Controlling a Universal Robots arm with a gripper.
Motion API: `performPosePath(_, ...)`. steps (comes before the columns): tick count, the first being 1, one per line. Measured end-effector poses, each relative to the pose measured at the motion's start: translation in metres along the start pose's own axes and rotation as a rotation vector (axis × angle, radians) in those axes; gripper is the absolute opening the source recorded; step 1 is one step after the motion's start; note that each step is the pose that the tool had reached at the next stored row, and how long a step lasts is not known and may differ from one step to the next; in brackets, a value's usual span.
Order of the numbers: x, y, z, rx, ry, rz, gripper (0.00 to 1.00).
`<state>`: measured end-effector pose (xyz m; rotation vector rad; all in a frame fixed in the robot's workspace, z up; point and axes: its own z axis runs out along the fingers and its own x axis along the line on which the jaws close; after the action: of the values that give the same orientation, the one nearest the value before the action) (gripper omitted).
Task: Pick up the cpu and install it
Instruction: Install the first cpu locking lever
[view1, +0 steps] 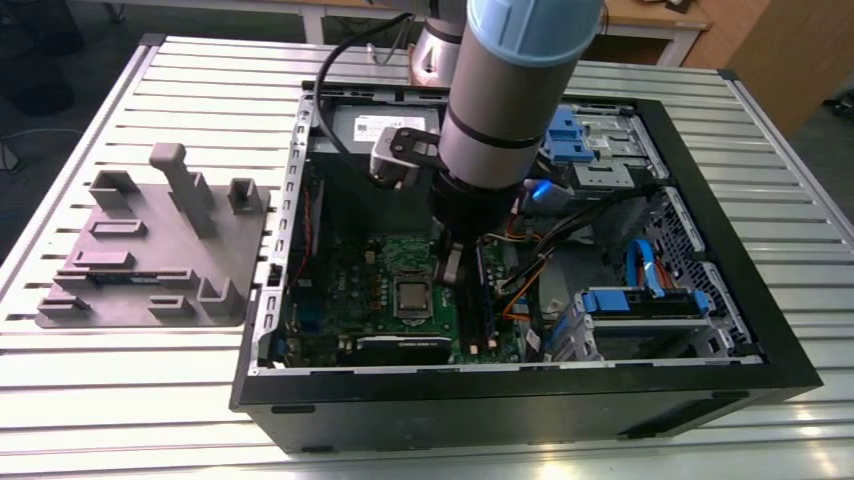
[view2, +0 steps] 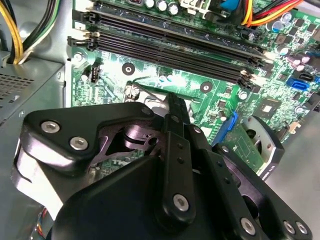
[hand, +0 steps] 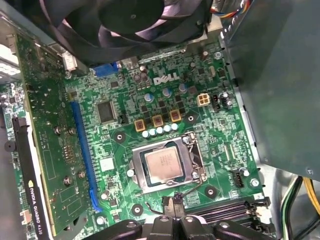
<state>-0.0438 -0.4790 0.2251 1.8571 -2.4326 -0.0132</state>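
In the first wrist view the cpu (hand: 163, 166) lies flat in its socket on the green motherboard (hand: 150, 110), its silver top showing inside the metal frame, between the black memory slots (hand: 235, 206) and a row of small capacitors. The gripper (hand: 172, 220) hangs just beside the socket with its black fingers (view2: 175, 112) drawn together at the tips and nothing between them. In the exterior view the arm (view1: 507, 110) reaches down into the open computer case (view1: 747, 330), and a grey moulded tray (view1: 147, 250) sits on the slatted table (view1: 120, 400) at the exterior view's left
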Motion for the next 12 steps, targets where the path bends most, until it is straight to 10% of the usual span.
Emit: performPosePath(12, 0.0018, -0.0004, 0.0034, 0.0190, 0.0011, -0.093, 0.10)
